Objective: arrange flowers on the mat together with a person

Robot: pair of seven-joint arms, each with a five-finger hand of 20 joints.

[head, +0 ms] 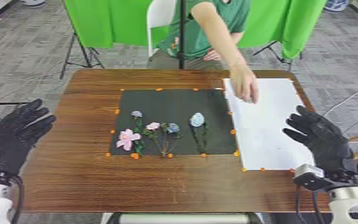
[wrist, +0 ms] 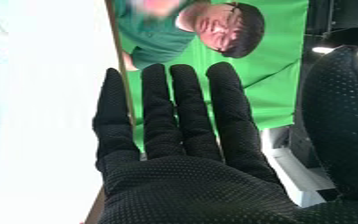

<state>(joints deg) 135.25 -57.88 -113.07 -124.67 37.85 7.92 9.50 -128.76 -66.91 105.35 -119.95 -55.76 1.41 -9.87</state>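
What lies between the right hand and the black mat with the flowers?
In the head view, the white sheet lies between the right hand and the black mat.

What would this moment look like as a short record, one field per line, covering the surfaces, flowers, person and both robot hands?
surface: brown wooden table
left: dark mat, orange bits around its edges
right: white sheet
flowers: on the dark mat; large pink flower leftmost, pale blue flower rightmost
person: hand over the white sheet's far part
left robot hand: open, beside the table
right robot hand: open, at the table's right side
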